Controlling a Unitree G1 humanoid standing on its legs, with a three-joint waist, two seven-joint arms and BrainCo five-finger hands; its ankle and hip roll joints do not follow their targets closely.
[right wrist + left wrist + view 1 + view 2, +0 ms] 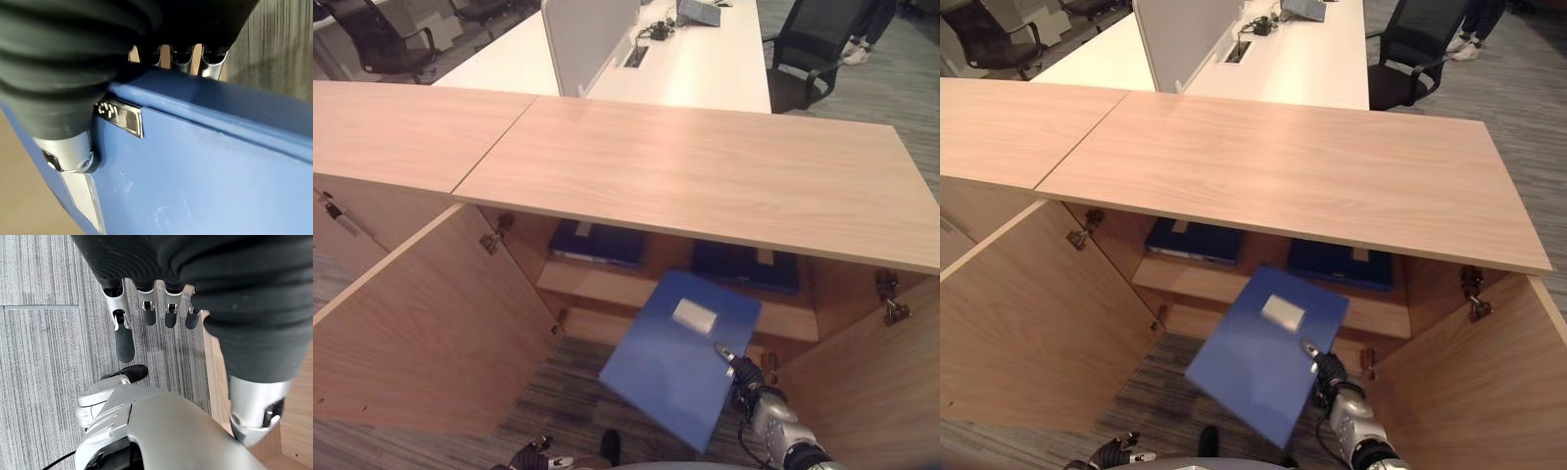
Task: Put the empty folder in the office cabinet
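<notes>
A blue folder [671, 362] with a white label hangs tilted in front of the open wooden cabinet [705, 166], its upper corner near the inner shelf [607, 284]. My right hand [751, 377] grips its right edge from below. In the right wrist view the fingers [181, 56] curl over the folder's [195, 171] edge, with the thumb on its face. My left hand [530, 455] hangs low near the floor, and its fingers [146, 308] are relaxed and hold nothing.
Two dark blue folders [597, 243] [744, 264] lie flat on the shelf. The cabinet doors [421, 333] [881, 392] stand open on either side. Behind it are a white desk [705, 59], office chairs [808, 49] and a person's feet [862, 49].
</notes>
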